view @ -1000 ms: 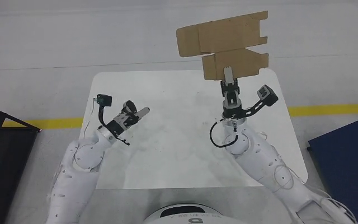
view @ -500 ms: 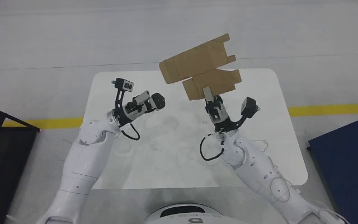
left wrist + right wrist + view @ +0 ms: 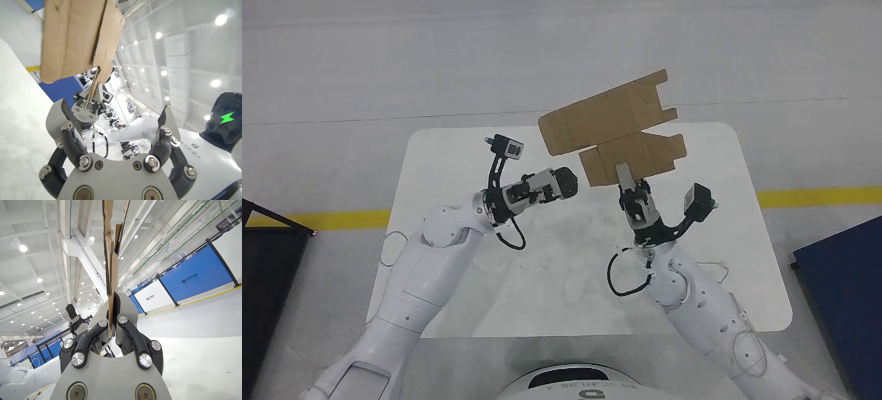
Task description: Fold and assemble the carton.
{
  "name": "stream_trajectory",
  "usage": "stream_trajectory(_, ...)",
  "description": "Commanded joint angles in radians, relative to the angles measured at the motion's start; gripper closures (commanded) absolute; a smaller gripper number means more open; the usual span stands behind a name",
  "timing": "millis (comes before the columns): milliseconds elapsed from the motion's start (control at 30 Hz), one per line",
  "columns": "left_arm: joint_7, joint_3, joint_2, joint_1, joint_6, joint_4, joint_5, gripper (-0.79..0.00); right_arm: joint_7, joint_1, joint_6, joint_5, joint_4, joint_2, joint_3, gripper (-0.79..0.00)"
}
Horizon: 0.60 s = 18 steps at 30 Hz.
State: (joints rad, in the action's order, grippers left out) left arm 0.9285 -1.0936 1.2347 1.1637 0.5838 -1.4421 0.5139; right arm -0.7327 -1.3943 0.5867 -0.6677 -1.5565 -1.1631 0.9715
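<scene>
A flat brown carton [image 3: 617,125] is held up in the air above the far side of the white table [image 3: 442,200]. My right gripper [image 3: 625,178] is shut on the carton's lower edge, and the cardboard [image 3: 111,275] rises edge-on from between its fingers [image 3: 119,306]. My left gripper [image 3: 567,182] is open and sits just to the left of the carton, a short way from its lower corner. From the left wrist, the carton [image 3: 75,39] hangs above and beyond the open fingers [image 3: 66,111], with the right gripper [image 3: 90,106] behind it.
The table has rounded corners and a bare top. A yellow floor line [image 3: 822,197] runs past both sides. A dark frame [image 3: 262,270] stands at the left, a blue panel [image 3: 852,270] at the right.
My left arm has swung up and rightward from the table's left side to beside the carton. The right arm brought the carton left and lower, then slightly right, tilting it.
</scene>
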Motion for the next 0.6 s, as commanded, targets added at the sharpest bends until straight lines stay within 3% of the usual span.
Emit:
stream_trajectory(0, -0.028, 0.009, 0.0, 0.002, 0.023, -0.02, -0.103, -0.705, 0.0, 0.004, 0.006, 0.009, 0.006, -0.005, 0.0, 0.0)
stream_trajectory(33, -0.035, 0.009, -0.001, 0.0, 0.03, -0.027, -0.14, -0.653, 0.0, 0.005, 0.01, 0.014, 0.008, -0.007, 0.0, 0.0)
stream_trajectory(200, -0.065, 0.002, -0.004, 0.007, 0.048, -0.048, -0.225, -0.606, 0.016, 0.016, 0.035, 0.044, 0.026, -0.02, -0.01, 0.0)
stream_trajectory(367, -0.08, -0.003, -0.007, 0.004, 0.05, -0.042, -0.251, -0.409, 0.04, 0.028, 0.053, 0.072, 0.037, -0.035, -0.025, 0.0)
stream_trajectory(567, -0.099, 0.006, -0.005, -0.02, 0.055, -0.007, -0.263, -0.388, 0.066, 0.046, 0.09, 0.106, 0.04, -0.051, -0.037, 0.0)
